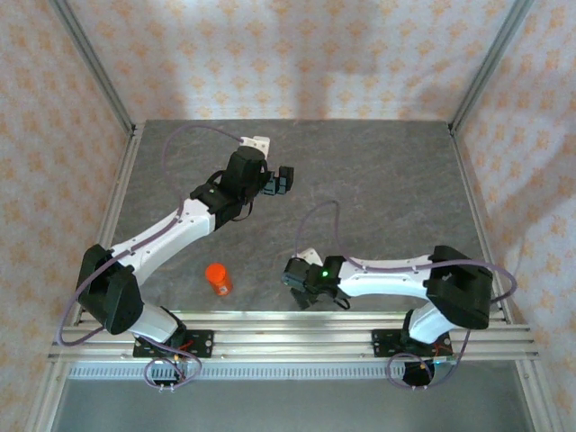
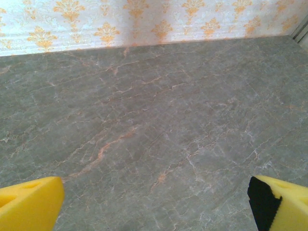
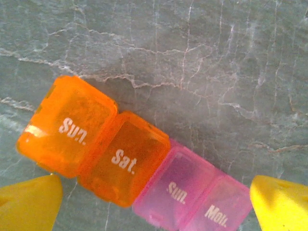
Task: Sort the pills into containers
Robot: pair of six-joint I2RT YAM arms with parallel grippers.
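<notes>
grey marbled tabletop, cream walls with orange damask print, metal corner posts, possibly overhead light

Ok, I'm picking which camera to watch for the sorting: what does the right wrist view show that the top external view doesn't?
Right wrist view: the containers, with cells marked Sun., Sat., Sun., Mon., orange then pink. Top external view: the orange bottle and the left gripper. Both: the grey table and the open right gripper.
</notes>
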